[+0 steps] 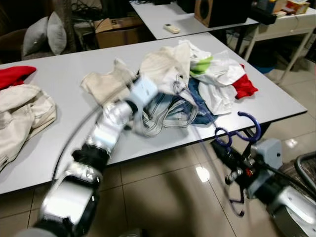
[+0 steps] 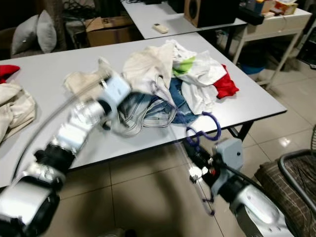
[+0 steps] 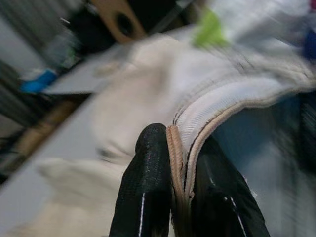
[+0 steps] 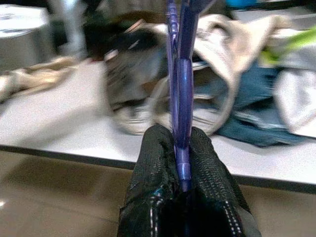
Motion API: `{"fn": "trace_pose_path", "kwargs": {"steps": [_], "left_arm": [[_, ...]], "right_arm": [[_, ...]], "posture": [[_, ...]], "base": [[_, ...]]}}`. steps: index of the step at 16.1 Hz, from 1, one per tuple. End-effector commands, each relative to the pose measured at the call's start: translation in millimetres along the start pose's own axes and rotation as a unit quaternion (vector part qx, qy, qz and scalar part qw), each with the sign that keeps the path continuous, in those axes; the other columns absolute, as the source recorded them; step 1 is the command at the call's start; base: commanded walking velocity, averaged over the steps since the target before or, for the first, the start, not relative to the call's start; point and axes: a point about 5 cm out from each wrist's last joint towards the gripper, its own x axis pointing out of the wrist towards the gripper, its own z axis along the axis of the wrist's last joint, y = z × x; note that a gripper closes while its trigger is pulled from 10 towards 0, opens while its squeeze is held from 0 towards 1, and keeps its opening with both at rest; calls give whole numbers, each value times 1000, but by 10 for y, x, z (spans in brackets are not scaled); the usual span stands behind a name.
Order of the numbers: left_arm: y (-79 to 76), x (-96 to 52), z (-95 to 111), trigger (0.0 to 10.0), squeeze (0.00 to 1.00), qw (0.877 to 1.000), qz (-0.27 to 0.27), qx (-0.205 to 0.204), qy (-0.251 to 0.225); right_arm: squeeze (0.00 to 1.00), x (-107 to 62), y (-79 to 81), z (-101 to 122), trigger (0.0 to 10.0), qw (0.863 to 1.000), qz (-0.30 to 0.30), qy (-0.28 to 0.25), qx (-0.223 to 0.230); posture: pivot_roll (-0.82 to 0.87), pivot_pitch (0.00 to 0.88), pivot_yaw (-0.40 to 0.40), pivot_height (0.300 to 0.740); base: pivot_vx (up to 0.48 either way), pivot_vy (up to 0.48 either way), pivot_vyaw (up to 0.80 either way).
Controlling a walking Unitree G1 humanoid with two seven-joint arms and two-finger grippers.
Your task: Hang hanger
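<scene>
**Hanger in one gripper, garment edge in the other**

My right gripper [image 4: 180, 163] is clamped on the purple hanger [image 1: 242, 131], holding it off the table's [image 1: 64, 74] near edge, hook curling up above the fingers. My left gripper [image 3: 180, 173] pinches a cream-trimmed garment [image 3: 217, 98] from the clothes pile [image 1: 197, 84] just ahead of it, probably a waistband, though blur hides detail. I judge I'm holding both so the hanger can be threaded in.
</scene>
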Motion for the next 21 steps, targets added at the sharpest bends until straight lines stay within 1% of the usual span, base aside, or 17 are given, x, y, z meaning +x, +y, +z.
{"fn": "trace_pose_path", "kwargs": {"steps": [1, 2, 3, 4, 5, 6, 7, 8, 10, 11, 14, 15, 16, 18, 19, 20, 21], "left_arm": [[255, -20, 174, 0, 0, 998, 46, 5, -31], [449, -41, 323, 0, 0, 996, 73, 12, -53], [525, -54, 387, 0, 0, 995, 81, 16, -62], [643, -78, 497, 0, 0, 993, 92, 25, -76], [726, -109, 644, 0, 0, 991, 83, 42, -101], [741, -120, 695, 0, 0, 990, 75, 49, -111], [721, -137, 795, 0, 0, 988, 46, 71, -133], [687, -151, 870, 0, 0, 985, 23, 86, -146], [634, -157, 933, 0, 0, 983, 0, 105, -153], [582, -155, 954, 0, 0, 980, -17, 129, -151], [529, -139, 902, 0, 0, 976, -30, 169, -135], [521, -135, 886, 0, 0, 975, -32, 177, -130], [517, -120, 839, 0, 0, 975, -33, 184, -119], [526, -113, 791, 0, 0, 976, -30, 187, -107], [534, -118, 787, 0, 0, 977, -31, 185, -106], [527, -124, 795, 0, 0, 977, -39, 182, -108], [509, -127, 797, 0, 0, 975, -51, 187, -108]], "right_arm": [[0, -37, 74, 49, 10000, 999, 39, -1, 11], [0, -87, 108, 43, 10000, 998, 66, 12, 15], [0, -106, 115, 37, 10000, 997, 73, 18, 17], [0, -135, 115, 25, 10000, 996, 81, 31, 21], [0, -126, 53, -16, 10000, 997, 61, 48, 14], [0, -118, 26, -33, 10000, 997, 52, 55, 10], [0, -76, -68, -35, 10000, 999, 14, 52, -5], [0, -44, -101, -4, 10000, 999, 2, 37, 5], [0, -18, -68, 53, 10000, 1000, 18, 20, 16], [0, 1, -10, 112, 10000, 999, 41, 3, 26], [0, 16, 26, 184, 10000, 998, 59, -16, 35], [0, 18, 43, 200, 10000, 997, 66, -19, 36], [0, 15, 98, 233, 10000, 995, 88, -25, 41], [0, 9, 121, 245, 10000, 994, 94, -22, 42], [0, 17, 72, 214, 10000, 996, 73, -11, 40], [0, 39, -13, 171, 10000, 999, 38, 3, 32], [0, 69, -80, 164, 10000, 999, 12, 2, 32]], "posture": [[-4, 1, 81, 740], [-2, 1, 78, 740], [-2, 1, 76, 740], [-2, 1, 76, 740], [-4, 0, 79, 740], [-3, 0, 81, 740], [-3, 0, 81, 740], [-1, 0, 81, 740], [7, 0, 76, 740], [8, 0, 74, 740], [7, 0, 76, 740], [6, 1, 76, 740], [3, 0, 78, 740], [2, 0, 80, 740], [0, 0, 82, 740], [-1, 0, 83, 740], [-1, 0, 83, 740]], "base": [[0, 0, 0], [0, 0, 0], [0, 0, 0], [0, 0, 0], [0, 0, 0], [0, 0, 0], [0, 0, 0], [0, 0, 0], [0, 0, 0], [0, 0, 0], [0, 0, 0], [0, 0, 0], [0, 0, 0], [0, 0, 0], [0, 0, 0], [0, 0, 0], [0, 0, 0]]}}
